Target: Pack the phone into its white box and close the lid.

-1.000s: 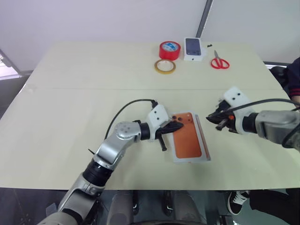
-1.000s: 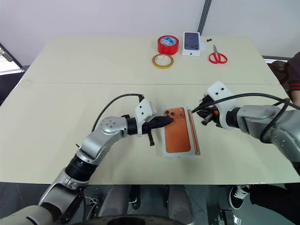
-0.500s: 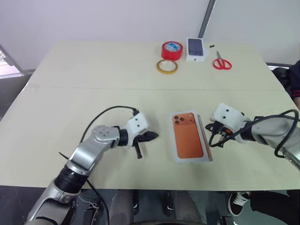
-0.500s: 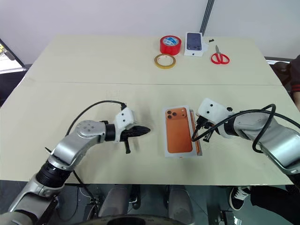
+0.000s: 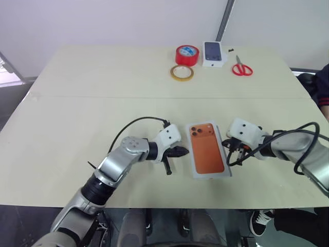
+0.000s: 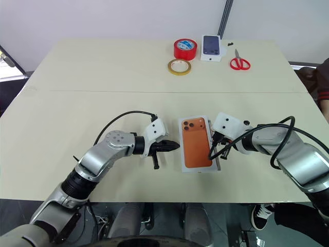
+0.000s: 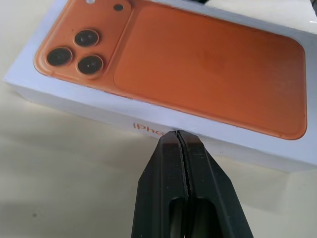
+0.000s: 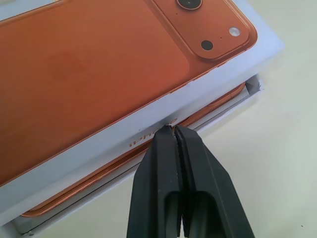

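Phone (image 8: 225,101) is seen as an orange edge under the lid, lying in the white box (image 8: 255,85) near the front middle of the table (image 5: 77,113). The lid (image 5: 207,149) (white, orange phone printed on top, lettering on its side walls) is laid over the tray but offset. In the right wrist view the tray wall and the phone's edge are exposed along one long side, so the box is not fully closed.

Left gripper (image 5: 185,151) is placed at the lid's left long side. Its fingers are clenched together with nothing between them, and the tip is set against the lettered side wall (contact looks likely but cannot be confirmed). Right gripper (image 8: 173,128) is placed at the opposite long side, also clenched and empty, with its tip at the lid's side wall just above the exposed phone edge.

Well apart at the far edge of the table, a red tape roll (image 5: 186,54), a yellow tape ring (image 5: 181,72), a small carton (image 5: 214,53) and red scissors (image 5: 241,68) are laid out.
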